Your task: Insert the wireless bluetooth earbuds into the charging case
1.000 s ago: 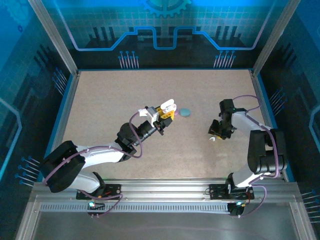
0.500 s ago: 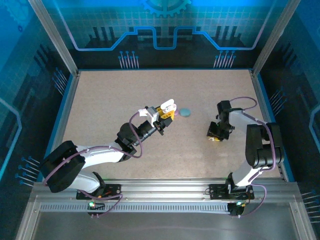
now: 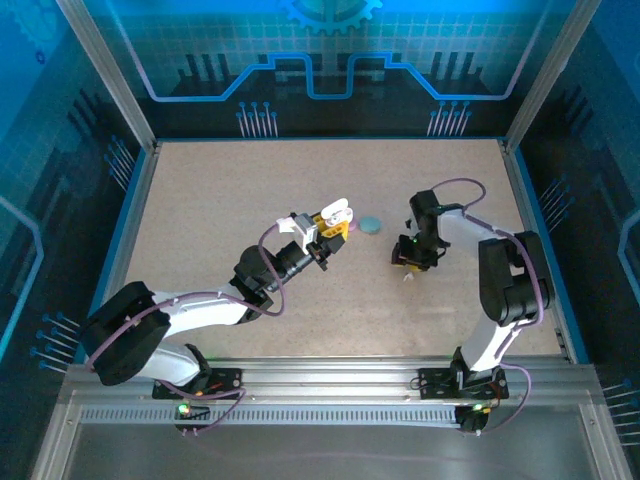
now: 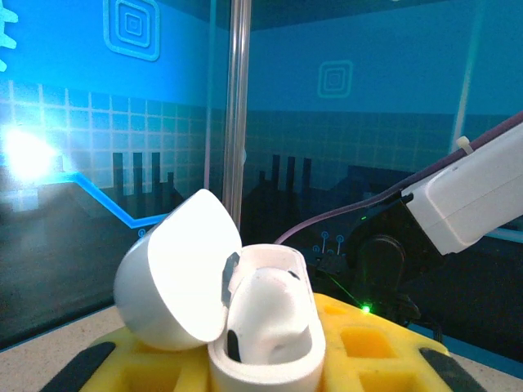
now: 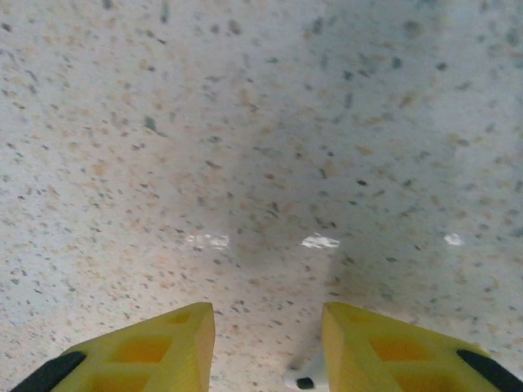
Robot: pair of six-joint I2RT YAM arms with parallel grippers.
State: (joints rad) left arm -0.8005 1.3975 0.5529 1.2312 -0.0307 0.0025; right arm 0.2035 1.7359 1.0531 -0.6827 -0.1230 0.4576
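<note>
Right claw (image 3: pixel 404 262) moved left, part-open above speckled table (image 3: pixel 240 190), left claw (image 3: pixel 334 222) clamping charging case (image 4: pixel 263 339), blue walls (image 3: pixel 400 50)

A white earbud (image 5: pixel 306 378) is cut by the right wrist view's lower edge; the charging case (image 4: pixel 261 377) is cropped likewise in the left wrist view, its rim hiding the base of the seated earbud (image 4: pixel 274 314).

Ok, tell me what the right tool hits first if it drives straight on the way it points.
The right tool meets the bare speckled table first, it seems. A small white earbud lies beside one finger and may get nudged; depth is unclear.
</note>
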